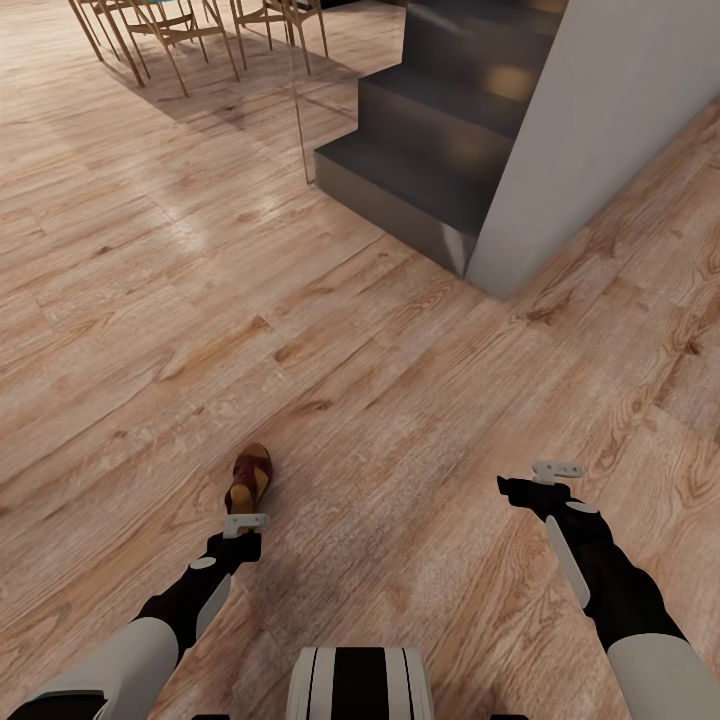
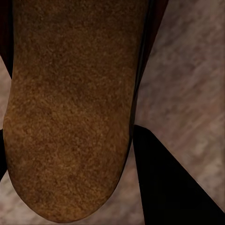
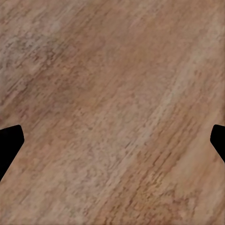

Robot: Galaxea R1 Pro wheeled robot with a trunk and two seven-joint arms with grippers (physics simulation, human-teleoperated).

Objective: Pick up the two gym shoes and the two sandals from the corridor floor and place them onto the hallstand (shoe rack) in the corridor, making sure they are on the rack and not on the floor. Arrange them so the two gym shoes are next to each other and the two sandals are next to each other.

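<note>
Head view: corridor floor of light brown wood-grain planks, dark grey staircase with four steps showing, pale wall, wooden chairs far back. One dark brown strappy sandal at left gripper, apparently gripped.

Left wrist: grainy brown sandal sole close up, dark finger beside it.

Right wrist: right gripper fingers spread wide, holding nothing, over bare planks.
</note>
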